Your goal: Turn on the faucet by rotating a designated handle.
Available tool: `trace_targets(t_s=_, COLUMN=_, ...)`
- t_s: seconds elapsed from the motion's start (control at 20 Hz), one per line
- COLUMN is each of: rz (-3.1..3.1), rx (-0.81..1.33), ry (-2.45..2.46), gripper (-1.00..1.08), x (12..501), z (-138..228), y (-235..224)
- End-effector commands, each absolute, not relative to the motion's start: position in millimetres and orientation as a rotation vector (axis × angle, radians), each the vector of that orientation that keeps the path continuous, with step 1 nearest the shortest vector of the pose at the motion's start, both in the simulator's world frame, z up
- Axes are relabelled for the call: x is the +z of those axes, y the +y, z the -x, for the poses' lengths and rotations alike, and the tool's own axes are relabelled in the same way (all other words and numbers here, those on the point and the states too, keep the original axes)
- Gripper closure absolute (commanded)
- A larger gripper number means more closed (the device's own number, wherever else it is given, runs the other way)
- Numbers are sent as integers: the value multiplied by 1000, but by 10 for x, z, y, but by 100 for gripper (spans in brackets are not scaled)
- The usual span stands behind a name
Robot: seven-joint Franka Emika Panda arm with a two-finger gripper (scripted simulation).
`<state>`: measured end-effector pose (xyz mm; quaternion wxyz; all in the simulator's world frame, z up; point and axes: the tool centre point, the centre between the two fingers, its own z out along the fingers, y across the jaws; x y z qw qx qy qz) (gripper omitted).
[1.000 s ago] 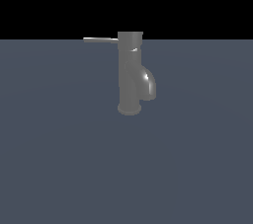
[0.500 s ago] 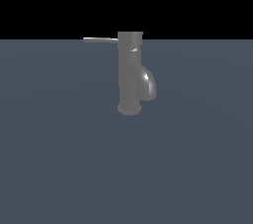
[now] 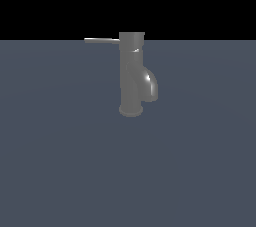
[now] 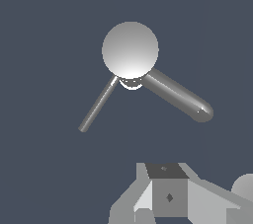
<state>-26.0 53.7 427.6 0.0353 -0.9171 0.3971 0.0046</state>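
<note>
Clearly the approach is the step in hand: the white-grey gripper [image 4: 170,196] hangs high above the dark grey glossy metal faucet [image 3: 132,76], its fingers cut off, so I cannot tell their state. Descend beside the thin straight grey lever handle [image 3: 102,40] near its free tip. Flat blue-grey floor [image 3: 60,171] surrounds it under black emptiness.

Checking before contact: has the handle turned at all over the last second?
No. In the exterior view the handle points toward that view's left from the faucet cap, level with the horizon line, exactly as before.
</note>
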Motion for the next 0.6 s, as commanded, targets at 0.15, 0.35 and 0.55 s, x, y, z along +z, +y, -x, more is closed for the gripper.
trace_targets(t_s=0.15, rz=2740, rx=27, ry=1408, gripper=108, x=4007, z=-36, y=673)
trace_targets(t_s=0.35, rz=2679, rx=32, ry=1540, gripper=108, x=3793, z=-236, y=777)
trace_targets(t_s=0.55, rz=2614, rx=31, ry=1670, gripper=108, x=3563, z=-423, y=886)
